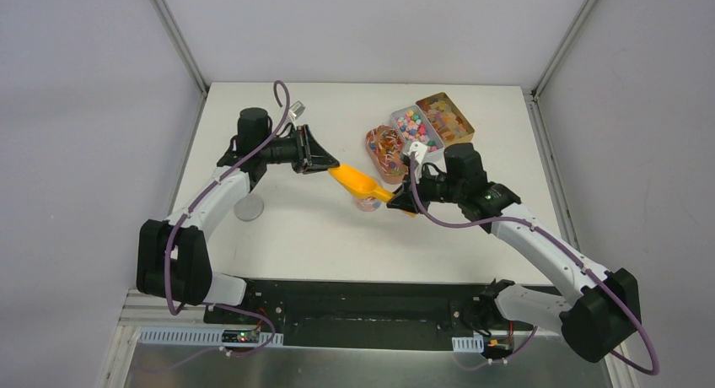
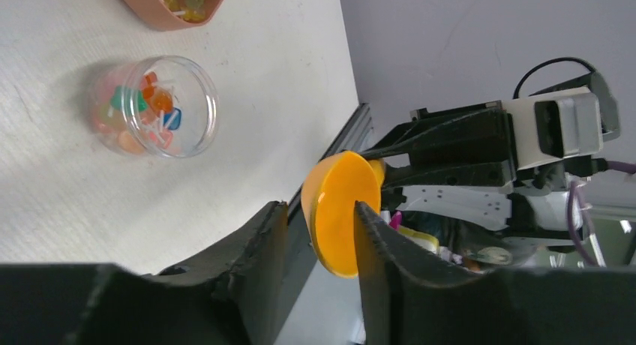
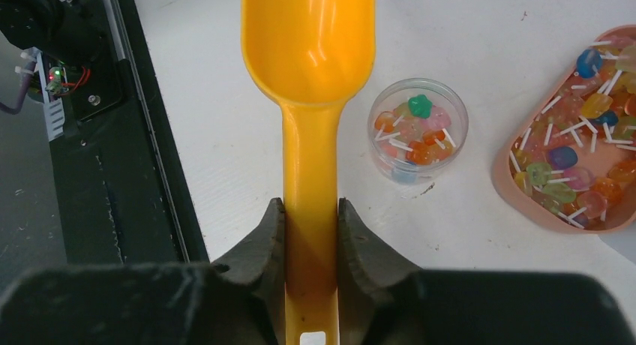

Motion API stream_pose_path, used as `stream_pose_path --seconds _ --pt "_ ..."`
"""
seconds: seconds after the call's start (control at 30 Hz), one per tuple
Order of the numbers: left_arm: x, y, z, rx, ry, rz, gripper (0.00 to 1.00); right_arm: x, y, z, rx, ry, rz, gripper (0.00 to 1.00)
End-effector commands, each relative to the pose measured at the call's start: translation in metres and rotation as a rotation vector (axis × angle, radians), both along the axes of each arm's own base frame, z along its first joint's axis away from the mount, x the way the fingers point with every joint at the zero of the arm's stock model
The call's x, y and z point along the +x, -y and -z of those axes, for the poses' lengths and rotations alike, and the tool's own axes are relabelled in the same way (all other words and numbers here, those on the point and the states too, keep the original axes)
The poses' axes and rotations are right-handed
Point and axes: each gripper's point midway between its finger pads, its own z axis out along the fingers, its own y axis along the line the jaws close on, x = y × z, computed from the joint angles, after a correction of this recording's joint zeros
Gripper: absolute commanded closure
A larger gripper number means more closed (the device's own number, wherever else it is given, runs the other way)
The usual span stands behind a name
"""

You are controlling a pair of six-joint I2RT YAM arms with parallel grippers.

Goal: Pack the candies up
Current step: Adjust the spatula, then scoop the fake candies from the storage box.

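**Ana:** What is going on now?

**Ben:** The right claw (image 3: 309, 210) pinches the handle of the orange scoop (image 3: 307, 37) tight. The scoop looks empty. Its round front sits between the fingers of the left claw (image 2: 321, 210), which is partly open. One finger seems to touch the scoop, but I can't be sure.

**Ana:** Where are the candies?

**Ben:** Some candies (image 3: 416, 131) lie in the little clear jar (image 3: 463, 116), just right of the scoop in the right wrist view. More fill the pink tray (image 3: 506, 180) at the right edge. Two tins (image 1: 445, 118) sit in the upper right of the top view.

**Ana:** So what step is it?

**Ben:** I think it is filling the jar, between scoops. Next the scoop needs more candies, so the left claw should back off first.

**Ana:** Is there room?

**Ben:** The jar, tray and right arm are crowded together. A wide swing could knock the jar. There is bare table in the middle and lower left of the top view, near a grey round disc (image 1: 249, 207). The black plate (image 3: 112, 172) marks the table's near edge.
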Motion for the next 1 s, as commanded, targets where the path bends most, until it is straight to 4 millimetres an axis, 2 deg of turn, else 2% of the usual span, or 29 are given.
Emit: stream_pose_path --seconds 0.0,0.03,0.07,0.2,0.27,0.4,0.47,0.53,0.7,0.8,0.97 --pt "0.006 -0.005 -0.013 0.002 0.067 -0.009 0.51 0.011 -0.001 -0.04 0.05 0.086 0.033 1.0" --pt "0.007 -0.008 -0.014 0.016 0.075 -0.014 0.37 0.01 0.001 -0.039 0.028 0.07 0.032 1.0" --pt "0.009 -0.012 -0.016 0.031 0.083 -0.021 0.31 0.01 0.004 -0.039 0.002 0.057 0.036 1.0" --pt "0.013 -0.029 -0.022 0.103 0.126 -0.05 0.17 0.016 0.024 -0.034 -0.145 0.011 0.115 1.0" --pt "0.011 -0.04 -0.018 0.175 0.142 -0.077 0.1 0.02 0.032 -0.035 -0.21 -0.01 0.14 1.0" --pt "0.005 -0.059 -0.005 0.322 0.18 -0.139 0.07 0.036 0.058 -0.044 -0.381 -0.04 0.242 1.0" --pt "-0.001 -0.067 0.002 0.375 0.196 -0.16 0.01 0.047 0.073 -0.047 -0.476 -0.049 0.296 1.0" --pt "-0.006 -0.073 0.007 0.413 0.213 -0.171 0.01 0.056 0.085 -0.052 -0.556 -0.066 0.327 1.0" --pt "-0.012 -0.082 0.01 0.466 0.242 -0.203 0.01 0.087 0.122 -0.037 -0.824 -0.165 0.428 1.0" --pt "-0.007 -0.084 0.011 0.472 0.218 -0.23 0.01 0.104 0.131 -0.031 -0.915 -0.209 0.454 1.0" --pt "0.003 -0.074 0.005 0.413 0.187 -0.195 0.03 0.135 0.135 -0.025 -1.023 -0.235 0.468 1.0"
